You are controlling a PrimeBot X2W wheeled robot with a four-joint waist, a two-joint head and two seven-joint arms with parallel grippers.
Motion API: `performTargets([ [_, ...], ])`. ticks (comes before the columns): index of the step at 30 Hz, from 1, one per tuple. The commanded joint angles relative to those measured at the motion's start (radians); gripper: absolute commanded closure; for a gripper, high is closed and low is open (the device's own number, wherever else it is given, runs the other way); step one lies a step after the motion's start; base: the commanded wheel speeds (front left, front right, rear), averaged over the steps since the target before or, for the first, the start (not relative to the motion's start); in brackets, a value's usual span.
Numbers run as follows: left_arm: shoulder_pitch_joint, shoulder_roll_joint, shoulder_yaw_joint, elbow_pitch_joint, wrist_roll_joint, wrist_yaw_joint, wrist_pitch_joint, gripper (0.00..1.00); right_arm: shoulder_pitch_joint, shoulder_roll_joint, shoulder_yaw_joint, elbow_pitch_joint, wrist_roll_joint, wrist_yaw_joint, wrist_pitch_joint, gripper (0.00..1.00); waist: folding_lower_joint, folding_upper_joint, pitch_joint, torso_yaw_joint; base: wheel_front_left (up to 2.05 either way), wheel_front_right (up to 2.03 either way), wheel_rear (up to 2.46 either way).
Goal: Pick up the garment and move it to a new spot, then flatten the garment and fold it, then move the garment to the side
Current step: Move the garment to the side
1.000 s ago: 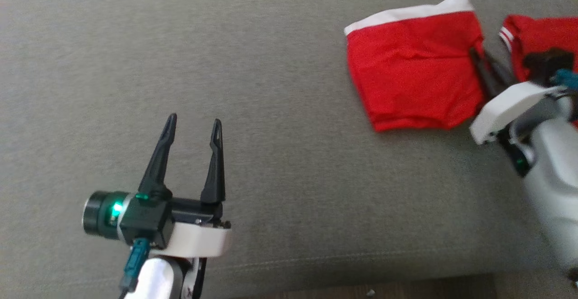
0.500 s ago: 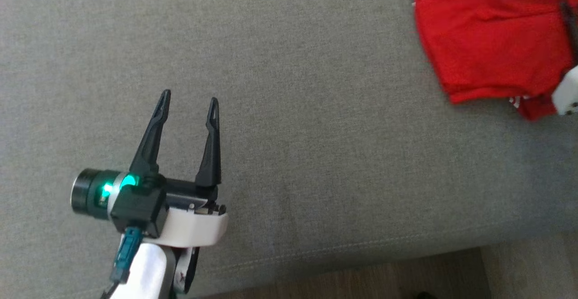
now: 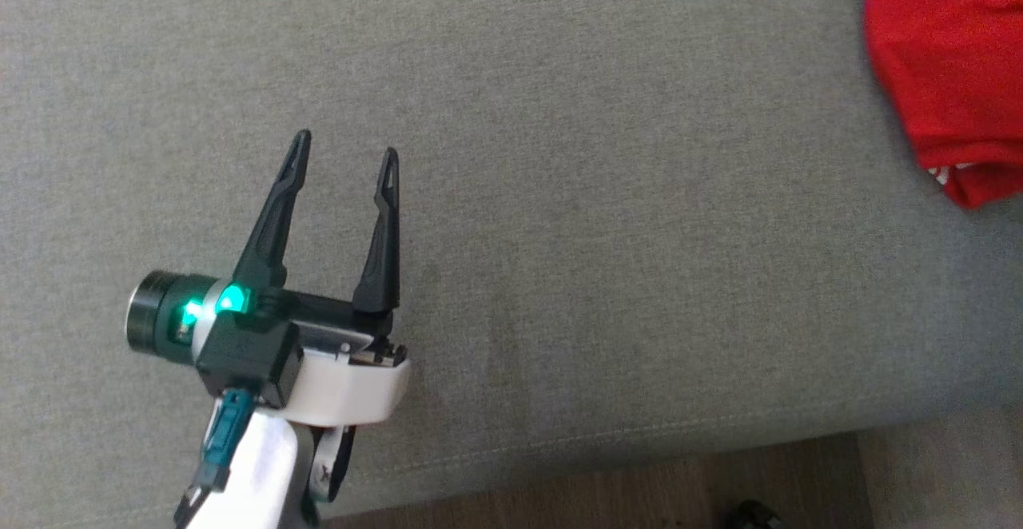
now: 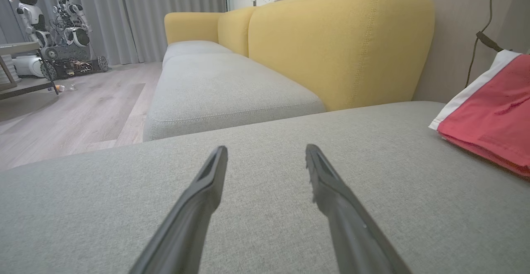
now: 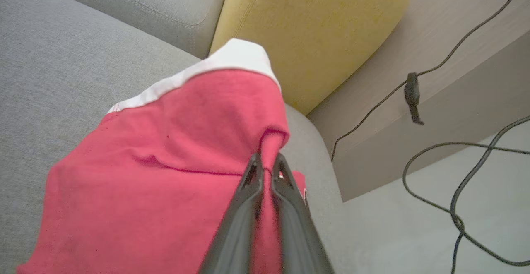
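Holds the left pincer (image 3: 345, 145) released over the grey seat cushion (image 3: 599, 193), fingers (image 3: 276, 217) spread wide with nothing between them, toward the cushion's front edge. Has the right pincer (image 5: 267, 159) clenched on a bunched fold of the red garment (image 5: 165, 162), tips pressed together around the cloth. Finds the garment, white band (image 5: 182, 79) along one edge, lying at the cushion's right end, well apart from the left pincer, pinched part raised off the cushion and the rest draped on it. Shows a yellow backrest (image 5: 314, 30) rising at the cushion's far rim, just behind the garment.
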Motion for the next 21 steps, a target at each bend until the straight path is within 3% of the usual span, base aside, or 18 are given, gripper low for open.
performTargets([
  [1, -0.026, 0.005, 0.028, -0.039, -0.004, -0.003, -0.005, 0.00, 0.021, -0.021, -0.027, -0.058, -0.045, 0.003, 0.000, 1.00, -0.0001, 0.0000, 0.007, 0.004, 0.00, 0.00, 0.00],
  [2, -0.029, 0.004, 0.027, -0.039, -0.005, -0.004, -0.005, 0.00, 0.025, -0.014, -0.044, -0.071, -0.066, 0.003, -0.003, 0.78, -0.0001, 0.0000, 0.010, 0.006, 0.00, 0.00, 0.00],
  [3, -0.031, 0.003, 0.027, -0.040, -0.006, -0.006, -0.005, 0.00, 0.026, -0.001, -0.065, -0.084, -0.077, 0.003, -0.014, 0.27, -0.0001, 0.0000, 0.013, 0.008, 0.00, 0.00, 0.00],
  [4, -0.033, 0.002, 0.027, -0.040, -0.007, -0.007, -0.005, 0.00, 0.027, 0.013, -0.081, -0.093, -0.090, 0.003, -0.026, 0.00, -0.0001, 0.0000, 0.016, 0.010, 0.00, 0.00, 0.00],
  [8, -0.038, -0.001, 0.029, -0.038, -0.010, -0.012, -0.005, 0.00, 0.026, 0.050, -0.125, -0.135, -0.192, 0.003, -0.086, 0.00, -0.0001, 0.0000, 0.019, 0.018, 0.00, 0.00, 0.00],
  [13, -0.038, -0.004, 0.034, -0.034, -0.009, -0.013, -0.005, 0.00, 0.015, 0.144, -0.143, -0.177, -0.260, 0.003, -0.233, 0.00, -0.0001, 0.0000, 0.001, 0.026, 0.00, 0.00, 0.00],
  [19, -0.014, -0.013, 0.051, -0.023, -0.017, 0.003, -0.005, 0.00, 0.036, 0.309, -0.040, -0.104, -0.138, 0.003, -0.430, 0.00, -0.0001, 0.0000, -0.065, 0.036, 0.00, 0.00, 0.00],
  [21, -0.008, -0.016, 0.057, -0.020, -0.023, 0.006, -0.005, 0.00, 0.044, 0.332, -0.010, -0.081, -0.106, 0.003, -0.452, 0.00, -0.0001, 0.0000, -0.082, 0.040, 0.00, 0.00, 0.00],
])
